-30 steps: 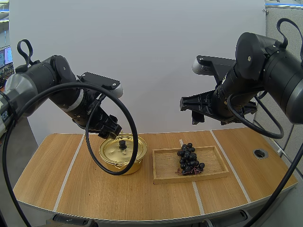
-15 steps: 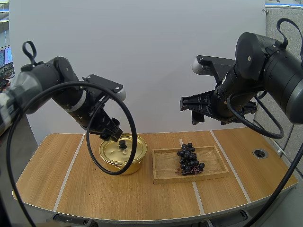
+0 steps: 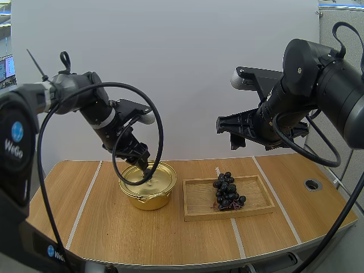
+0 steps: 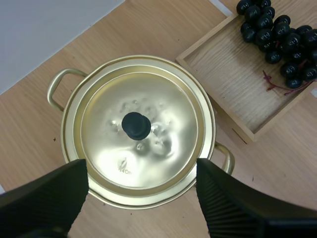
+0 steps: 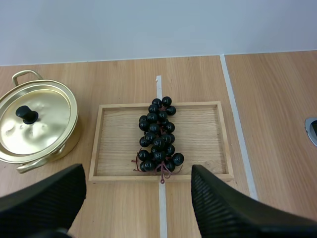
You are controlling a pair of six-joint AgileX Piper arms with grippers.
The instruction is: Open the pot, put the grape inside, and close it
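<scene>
Table (image 3: 74,227): pot (image 3: 147,185), lid (image 4: 163,104) on; tray (image 5: 208,129) of grapes (image 5: 158,139) at 3 o'clock.
Left gripper (image 4: 140,163): spread wide, empty, apparently just above knob (image 4: 136,125).
Right gripper (image 5: 137,171): spread, empty, above tray.

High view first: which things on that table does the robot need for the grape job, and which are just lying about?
Part of the job: gold pot; its lid, on; bunch of dark grapes; left gripper, open above the lid; right gripper, open, high above the grapes.

Just there: wooden tray under the grapes; metal-ringed hole in the table.
</scene>
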